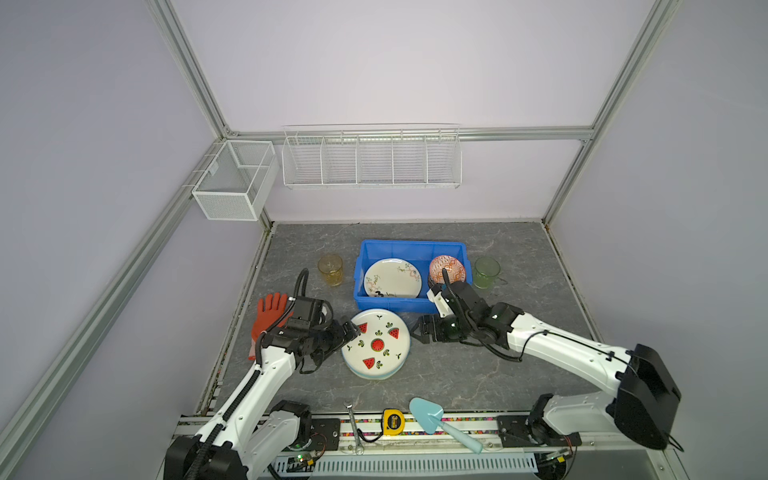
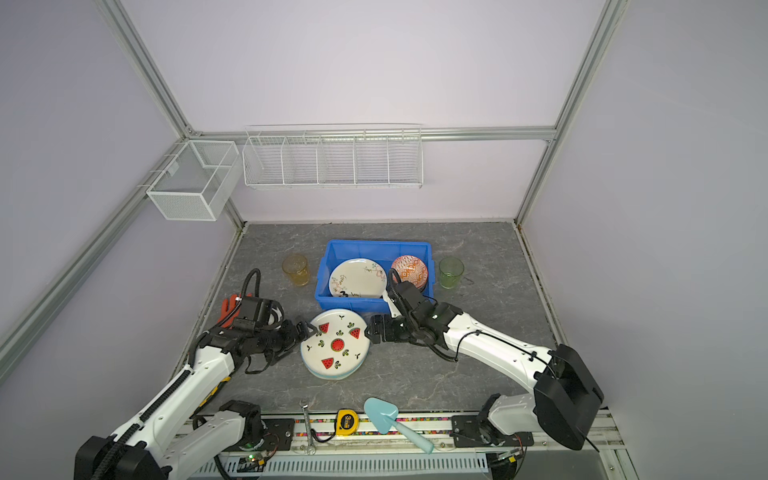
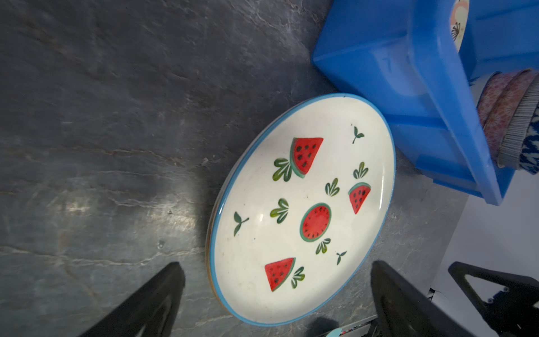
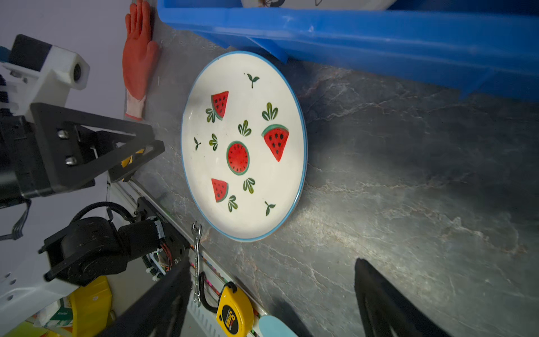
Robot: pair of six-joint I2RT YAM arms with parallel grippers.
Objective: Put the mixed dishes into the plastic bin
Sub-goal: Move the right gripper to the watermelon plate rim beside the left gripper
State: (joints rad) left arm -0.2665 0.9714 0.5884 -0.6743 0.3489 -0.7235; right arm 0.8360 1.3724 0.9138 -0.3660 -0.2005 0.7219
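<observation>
The white watermelon plate lies on the table in front of the blue plastic bin, on top of another plate's pale rim. In the bin lie a cream floral plate and an orange-white bowl. An amber cup stands left of the bin, a green cup right of it. My left gripper is open at the plate's left rim. My right gripper is open just off the right rim, holding nothing.
An orange glove lies behind my left arm. A light-blue trowel, a yellow tape measure and a wrench lie along the front edge. White wire baskets hang on the back wall.
</observation>
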